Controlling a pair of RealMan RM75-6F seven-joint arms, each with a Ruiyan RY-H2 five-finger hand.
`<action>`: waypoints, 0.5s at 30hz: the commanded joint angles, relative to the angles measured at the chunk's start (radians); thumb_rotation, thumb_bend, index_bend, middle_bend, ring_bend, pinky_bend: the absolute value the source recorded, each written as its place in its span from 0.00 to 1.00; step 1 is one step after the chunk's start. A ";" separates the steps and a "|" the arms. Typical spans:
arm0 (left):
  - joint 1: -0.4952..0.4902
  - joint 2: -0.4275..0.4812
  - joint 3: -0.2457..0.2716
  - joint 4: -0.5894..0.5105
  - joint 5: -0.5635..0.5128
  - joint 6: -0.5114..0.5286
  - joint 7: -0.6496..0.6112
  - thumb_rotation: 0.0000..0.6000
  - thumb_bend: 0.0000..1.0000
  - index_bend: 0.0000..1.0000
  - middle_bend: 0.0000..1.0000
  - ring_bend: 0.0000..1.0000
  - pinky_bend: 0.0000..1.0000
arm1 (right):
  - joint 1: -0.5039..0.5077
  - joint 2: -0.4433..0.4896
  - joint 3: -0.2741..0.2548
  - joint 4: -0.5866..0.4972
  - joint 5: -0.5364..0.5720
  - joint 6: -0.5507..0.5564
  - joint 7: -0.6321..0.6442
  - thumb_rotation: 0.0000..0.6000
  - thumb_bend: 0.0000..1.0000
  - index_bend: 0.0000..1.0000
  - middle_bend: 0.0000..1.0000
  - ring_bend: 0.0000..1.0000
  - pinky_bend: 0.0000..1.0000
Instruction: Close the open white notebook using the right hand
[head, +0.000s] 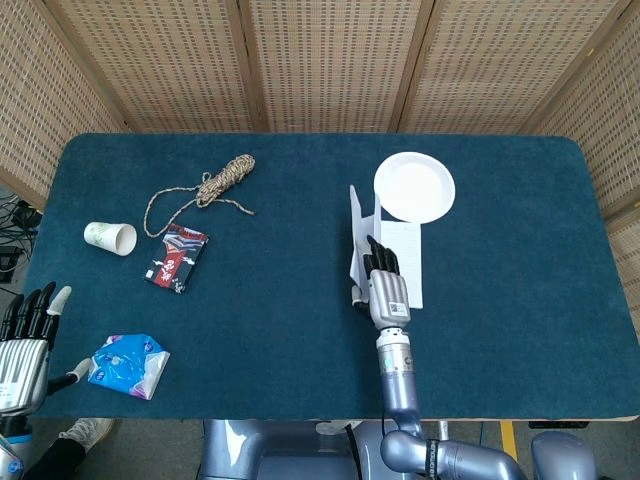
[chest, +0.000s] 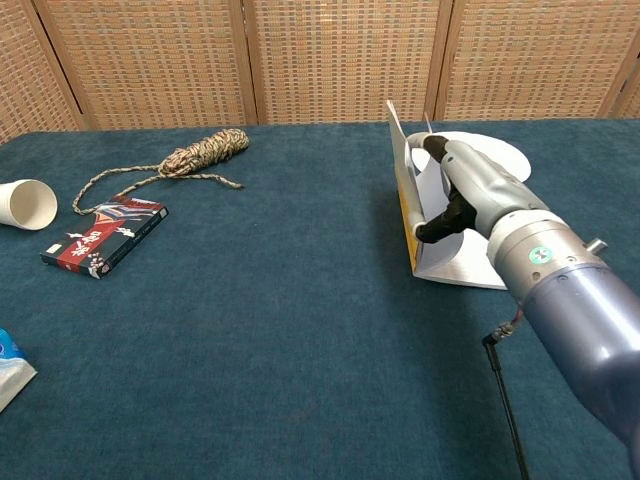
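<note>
The white notebook (head: 408, 258) lies at the table's middle right, just below a white plate. Its left half (chest: 402, 185) stands nearly upright on the spine, and a yellow edge shows along its lower side. My right hand (head: 386, 282) reaches in from the near edge and holds this raised half, with the fingers (chest: 462, 172) lying along it and the thumb curled in at its lower edge. The right half of the notebook (chest: 462, 268) lies flat on the cloth. At the lower left corner of the head view, my left hand (head: 28, 335) holds nothing, its fingers apart.
The white plate (head: 414, 187) touches the notebook's far corner. On the left side lie a coil of rope (head: 215, 182), a tipped paper cup (head: 110, 237), a red-and-black packet (head: 177, 257) and a blue packet (head: 128, 365). Wicker screens stand behind the blue table.
</note>
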 joint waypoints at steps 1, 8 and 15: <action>0.002 0.001 0.001 -0.001 0.004 0.004 0.000 1.00 0.07 0.00 0.00 0.00 0.00 | -0.012 0.014 -0.004 -0.020 0.000 0.011 0.001 1.00 0.61 0.00 0.00 0.00 0.00; 0.004 -0.002 0.002 0.000 0.008 0.004 0.004 1.00 0.07 0.00 0.00 0.00 0.00 | -0.033 0.053 0.002 -0.069 -0.001 0.040 -0.012 1.00 0.60 0.00 0.00 0.00 0.00; 0.008 -0.002 0.002 -0.004 0.019 0.015 0.009 1.00 0.07 0.00 0.00 0.00 0.00 | -0.058 0.101 0.006 -0.107 0.003 0.059 -0.010 1.00 0.59 0.00 0.00 0.00 0.00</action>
